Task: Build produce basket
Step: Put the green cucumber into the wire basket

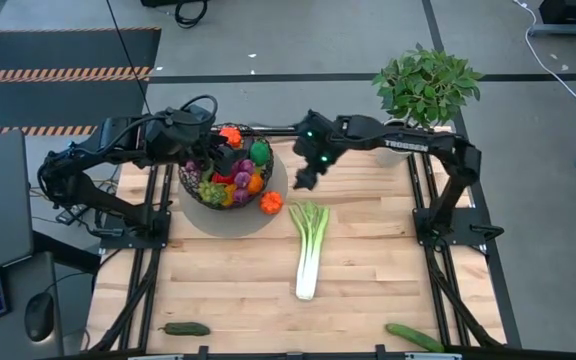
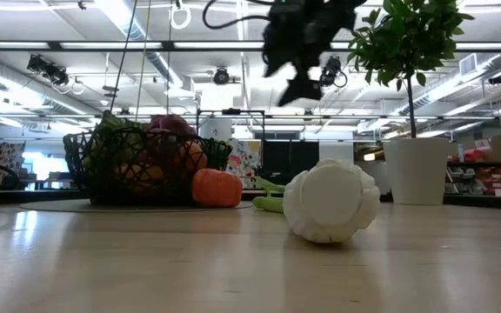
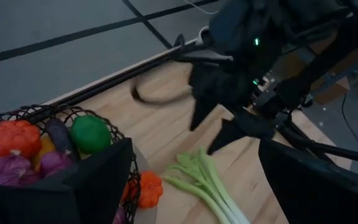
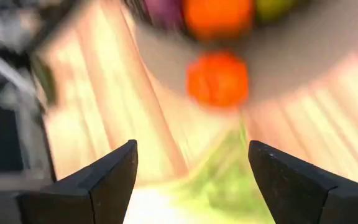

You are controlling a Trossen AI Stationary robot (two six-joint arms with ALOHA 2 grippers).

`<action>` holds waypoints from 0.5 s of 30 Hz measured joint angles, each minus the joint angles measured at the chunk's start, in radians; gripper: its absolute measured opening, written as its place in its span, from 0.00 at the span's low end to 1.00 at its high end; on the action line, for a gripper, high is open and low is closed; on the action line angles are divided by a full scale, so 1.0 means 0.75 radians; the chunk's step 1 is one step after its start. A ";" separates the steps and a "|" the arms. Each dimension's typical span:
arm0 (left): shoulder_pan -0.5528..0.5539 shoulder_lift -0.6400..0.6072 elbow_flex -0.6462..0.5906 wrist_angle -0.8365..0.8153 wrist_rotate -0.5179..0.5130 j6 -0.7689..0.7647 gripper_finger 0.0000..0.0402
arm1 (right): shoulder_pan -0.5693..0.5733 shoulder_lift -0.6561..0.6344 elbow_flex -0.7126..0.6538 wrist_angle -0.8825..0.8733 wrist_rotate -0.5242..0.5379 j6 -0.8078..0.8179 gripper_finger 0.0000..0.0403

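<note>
Right gripper (image 1: 306, 180) hangs above the worktop (image 1: 228, 290), fingers (image 4: 114, 177) apart and empty; beneath and just beyond them an orange pumpkin-shaped piece (image 1: 271, 203) lies beside the round wire-mesh basket (image 1: 226, 180), leek (image 1: 309, 248) flat nearby. Left gripper (image 1: 218, 160) reaches over the filled basket, fingers apart, arm outstretched.

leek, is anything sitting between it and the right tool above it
Nothing visible. The long white-green leek lies alone on bare wood, with the open right tool raised above its leafy end. A small orange pumpkin sits off to the side by the dark wire-mesh basket.
</note>
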 joint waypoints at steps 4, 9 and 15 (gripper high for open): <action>0.000 0.000 0.000 0.071 -0.001 0.008 0.89 | 0.040 -0.074 -0.040 -0.211 0.006 -0.042 0.77; 0.000 0.000 0.001 0.194 0.000 0.070 0.89 | 0.142 -0.236 -0.229 -0.233 0.010 0.104 0.77; 0.002 0.015 0.003 0.234 0.000 0.109 0.89 | 0.324 -0.485 -0.495 -0.173 0.099 0.474 0.76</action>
